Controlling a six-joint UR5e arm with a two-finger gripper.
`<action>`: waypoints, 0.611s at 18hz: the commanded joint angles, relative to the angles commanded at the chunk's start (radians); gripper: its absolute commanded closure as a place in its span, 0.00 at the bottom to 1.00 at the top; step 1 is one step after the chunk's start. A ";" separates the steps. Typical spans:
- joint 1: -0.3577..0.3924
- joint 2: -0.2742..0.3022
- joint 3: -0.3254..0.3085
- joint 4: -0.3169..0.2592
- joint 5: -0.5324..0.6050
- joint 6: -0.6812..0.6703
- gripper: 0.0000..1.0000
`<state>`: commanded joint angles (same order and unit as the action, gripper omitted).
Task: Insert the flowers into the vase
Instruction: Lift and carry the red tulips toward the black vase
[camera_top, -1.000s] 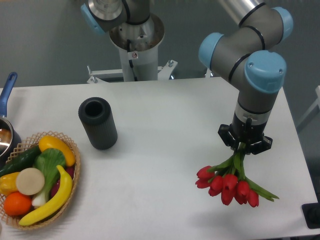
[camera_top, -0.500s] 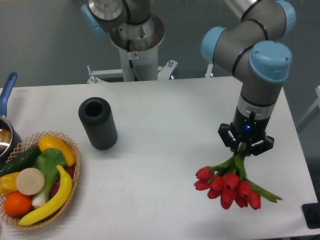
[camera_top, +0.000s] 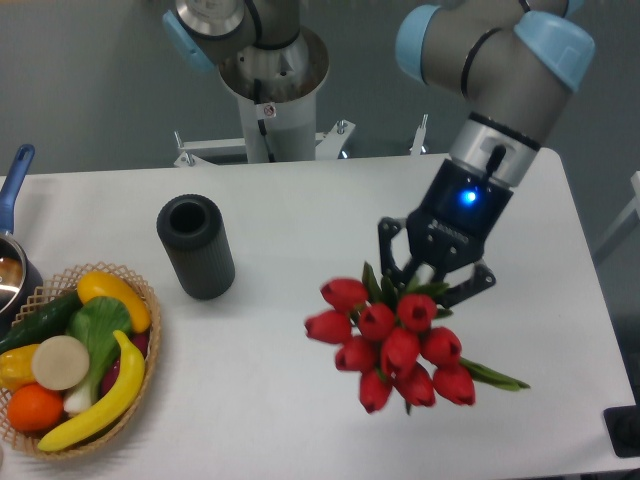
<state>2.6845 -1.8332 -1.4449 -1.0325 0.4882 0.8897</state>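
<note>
The flowers (camera_top: 395, 345), a bunch of red tulips with green stems and leaves, hang in the air over the right half of the table. My gripper (camera_top: 428, 284) is shut on their stems, just above the buds, with the buds tipped toward the camera. The vase (camera_top: 195, 246), a matte black ribbed cylinder with a round open mouth, stands upright on the table (camera_top: 300, 200) at the left of centre, well apart from the bunch. The stem ends are hidden behind the gripper.
A wicker basket (camera_top: 140, 370) of fruit and vegetables sits at the front left edge. A pot with a blue handle (camera_top: 14, 180) is at the far left. The robot's base column (camera_top: 270, 90) stands behind the table. A dark object (camera_top: 625, 432) lies at the front right corner.
The gripper has lifted the bunch higher and carried it left, toward the middle, tilting it so the buds now face the camera.
</note>
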 joint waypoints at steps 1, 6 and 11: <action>-0.002 0.000 -0.023 0.035 -0.078 -0.002 1.00; 0.008 0.103 -0.273 0.235 -0.278 0.030 1.00; 0.012 0.235 -0.457 0.235 -0.352 0.115 1.00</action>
<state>2.6967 -1.5986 -1.9019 -0.7977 0.1367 1.0048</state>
